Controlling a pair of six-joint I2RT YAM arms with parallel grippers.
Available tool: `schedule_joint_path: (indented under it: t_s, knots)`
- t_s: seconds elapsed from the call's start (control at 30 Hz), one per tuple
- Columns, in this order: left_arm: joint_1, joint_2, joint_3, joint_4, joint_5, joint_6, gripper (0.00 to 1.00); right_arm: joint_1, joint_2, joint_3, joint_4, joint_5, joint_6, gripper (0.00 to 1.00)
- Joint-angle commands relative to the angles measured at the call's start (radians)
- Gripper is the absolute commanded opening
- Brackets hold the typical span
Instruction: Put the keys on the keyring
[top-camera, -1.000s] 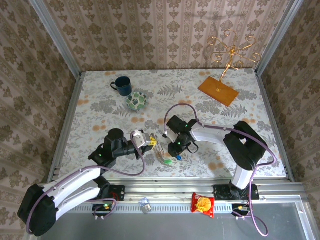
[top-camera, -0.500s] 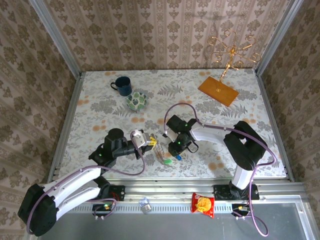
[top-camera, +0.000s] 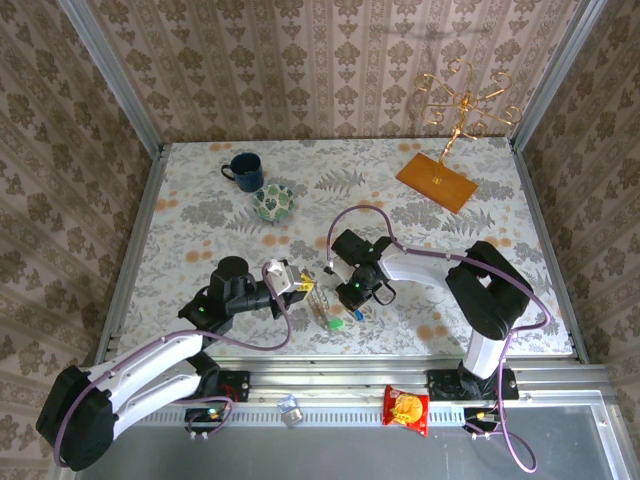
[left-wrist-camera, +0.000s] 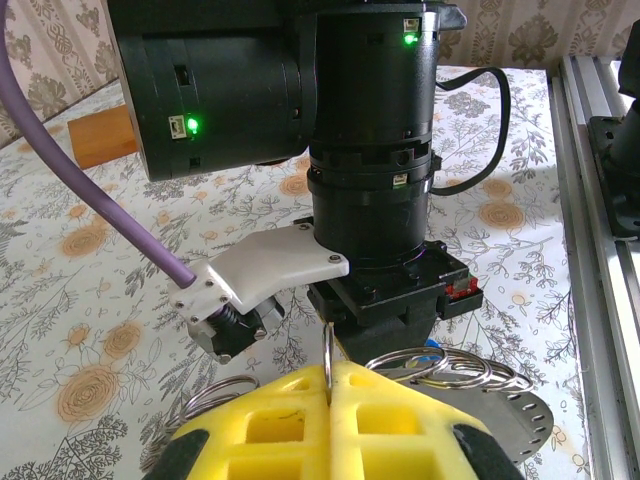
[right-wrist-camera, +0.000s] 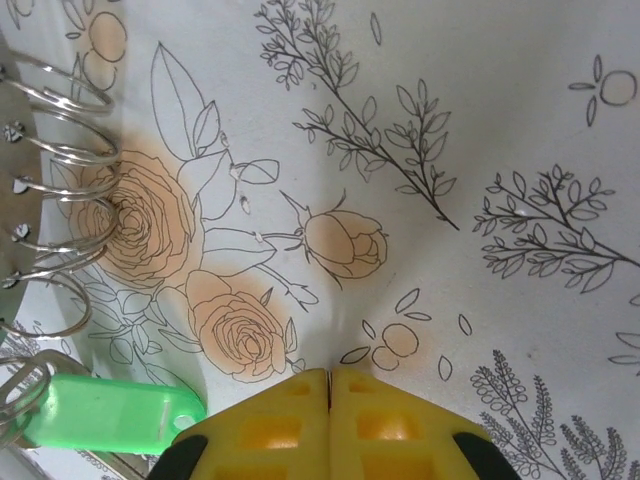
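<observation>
The keyring (left-wrist-camera: 523, 411) is a flat grey plate with punched holes that carries several wire split rings (left-wrist-camera: 442, 364); it also lies at the left edge of the right wrist view (right-wrist-camera: 8, 180). My left gripper (left-wrist-camera: 329, 374) is shut on one thin wire ring that stands edge-on between the yellow pads. From above, the right gripper (top-camera: 351, 297) is apart from the left gripper, to the right of the keyring (top-camera: 322, 306). The green-tagged key (right-wrist-camera: 108, 411) lies left of my right gripper (right-wrist-camera: 330, 377), which is shut just above the cloth. The blue tag (top-camera: 357, 314) and green tag (top-camera: 335, 325) lie near the front.
A dark blue mug (top-camera: 243, 170) and a green-patterned bowl (top-camera: 272, 203) stand at the back left. A gold wire stand on an orange board (top-camera: 438, 180) is at the back right. A snack packet (top-camera: 407, 408) lies on the front rail.
The right gripper has closed. The left arm and the keyring stay where they were.
</observation>
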Motion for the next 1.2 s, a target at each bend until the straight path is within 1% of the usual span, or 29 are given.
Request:
schedule_joint_path:
  t_s: [0.0,0.13,0.23,0.33,0.4,0.5,0.63,0.73,0.8,0.93,1.17]
  knots:
    - [0.009,-0.003,0.015,0.029,0.025,0.008,0.0,0.007,-0.009,0.024,-0.041,0.016,-0.013,0.0]
    - [0.01,-0.004,0.015,0.035,0.029,-0.02,0.0,-0.01,-0.125,0.0,-0.021,0.034,-0.02,0.0]
    - [0.011,-0.006,0.012,0.047,0.032,-0.062,0.0,-0.026,-0.264,-0.05,0.094,0.04,-0.074,0.0]
    - [0.009,0.003,0.013,0.063,0.028,-0.125,0.0,-0.027,-0.365,-0.097,0.228,0.008,-0.205,0.0]
    - [0.006,0.011,0.023,0.054,0.024,-0.161,0.0,-0.025,-0.413,-0.113,0.28,-0.04,-0.319,0.0]
    - [-0.003,0.014,0.037,0.035,0.002,-0.205,0.0,-0.022,-0.463,-0.149,0.36,-0.053,-0.429,0.0]
    - [-0.02,0.02,0.082,-0.047,-0.051,-0.238,0.0,-0.02,-0.499,-0.158,0.405,-0.083,-0.532,0.0]
    - [-0.028,0.034,0.109,-0.081,-0.054,-0.263,0.0,0.0,-0.512,-0.171,0.42,-0.086,-0.598,0.0]
    - [-0.034,0.041,0.12,-0.091,-0.056,-0.277,0.0,0.009,-0.516,-0.187,0.451,-0.07,-0.613,0.0]
    - [-0.038,0.058,0.141,-0.109,-0.057,-0.295,0.0,0.019,-0.531,-0.207,0.486,-0.089,-0.646,0.0]
    - [-0.038,0.081,0.149,-0.103,-0.054,-0.316,0.0,0.04,-0.537,-0.224,0.491,-0.076,-0.682,0.0]
